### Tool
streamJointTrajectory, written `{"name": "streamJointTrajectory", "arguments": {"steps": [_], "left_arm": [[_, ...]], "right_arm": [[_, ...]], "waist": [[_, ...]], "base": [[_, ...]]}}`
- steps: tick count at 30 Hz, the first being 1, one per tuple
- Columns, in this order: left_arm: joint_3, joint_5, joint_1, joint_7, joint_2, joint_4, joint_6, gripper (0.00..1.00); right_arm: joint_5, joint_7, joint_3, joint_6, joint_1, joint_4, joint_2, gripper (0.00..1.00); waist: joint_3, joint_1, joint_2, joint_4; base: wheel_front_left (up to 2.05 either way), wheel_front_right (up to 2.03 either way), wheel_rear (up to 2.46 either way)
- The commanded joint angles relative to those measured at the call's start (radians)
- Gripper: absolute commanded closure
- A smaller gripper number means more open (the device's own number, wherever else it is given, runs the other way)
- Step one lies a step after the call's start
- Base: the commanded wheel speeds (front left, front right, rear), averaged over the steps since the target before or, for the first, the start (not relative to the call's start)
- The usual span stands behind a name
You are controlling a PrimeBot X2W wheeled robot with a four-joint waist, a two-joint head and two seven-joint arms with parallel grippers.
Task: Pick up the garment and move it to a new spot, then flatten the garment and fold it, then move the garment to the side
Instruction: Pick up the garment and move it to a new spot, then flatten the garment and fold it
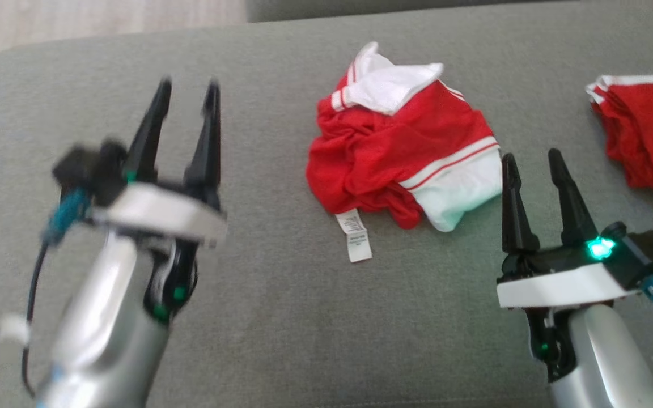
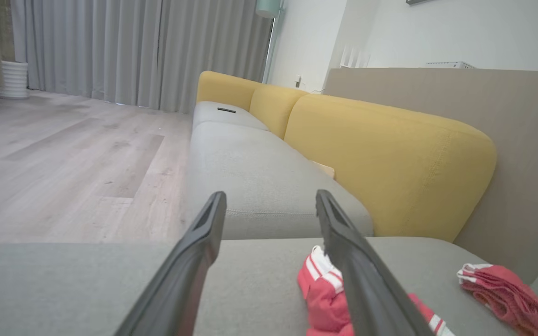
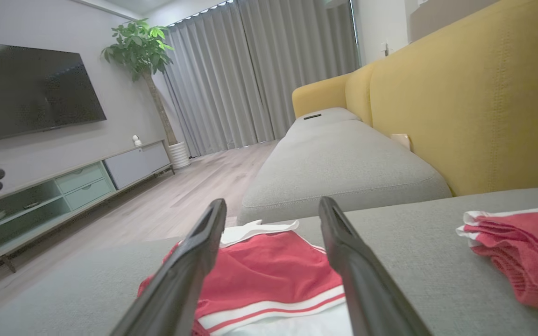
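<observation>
Right gripper (image 1: 531, 154) spread, garment (image 1: 406, 147) just beside

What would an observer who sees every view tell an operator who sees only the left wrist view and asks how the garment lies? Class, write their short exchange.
Observer: From the head view, the garment lies crumpled on the grey cushion, and a white care label sticks out toward the robot.
Operator: Where is the right gripper?
Observer: The right gripper is open and empty, just right of the garment's white corner.
Operator: How far off is my own gripper?
Observer: The left gripper is open, well left of the garment, with bare cushion between them.
</observation>
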Motion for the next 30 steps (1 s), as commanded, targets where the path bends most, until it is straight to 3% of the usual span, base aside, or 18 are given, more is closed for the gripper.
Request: {"name": "streamJointTrajectory", "arguments": {"steps": [1,5,13,24,30], "left_arm": [[0.054,0.025,0.013,-0.005,0.029,-0.064,-0.012,0.00],[0.107,0.075,0.155,-0.005,0.021,-0.138,-0.036,0.00],[0.179,0.176,0.303,-0.005,-0.069,-0.185,-0.068,0.00],[0.192,0.241,0.311,-0.005,-0.126,-0.177,-0.125,0.00],[0.159,0.209,0.289,-0.005,-0.129,-0.175,-0.123,0.00]], "right_arm": [[-0.008,-0.008,0.020,0.007,0.006,-0.025,-0.002,0.00],[-0.011,-0.008,0.011,0.007,0.022,-0.022,-0.002,0.00],[-0.012,-0.008,0.003,0.007,0.052,-0.022,-0.002,0.00],[-0.038,-0.006,-0.047,0.007,-0.001,-0.019,-0.002,0.00],[-0.016,0.115,-0.068,0.007,-0.146,0.095,-0.002,0.00]], "waist": [[-0.020,0.0000,0.0000,0.023],[-0.040,0.0000,0.0000,0.044],[-0.070,0.0000,0.0000,0.060],[-0.037,0.0000,0.0000,0.093],[0.005,0.0000,0.0000,0.151]], "base": [[0.00,0.00,0.00],[0.00,0.00,0.00],[0.00,0.00,0.00],[0.00,0.00,0.00],[0.00,0.00,0.00]]}}
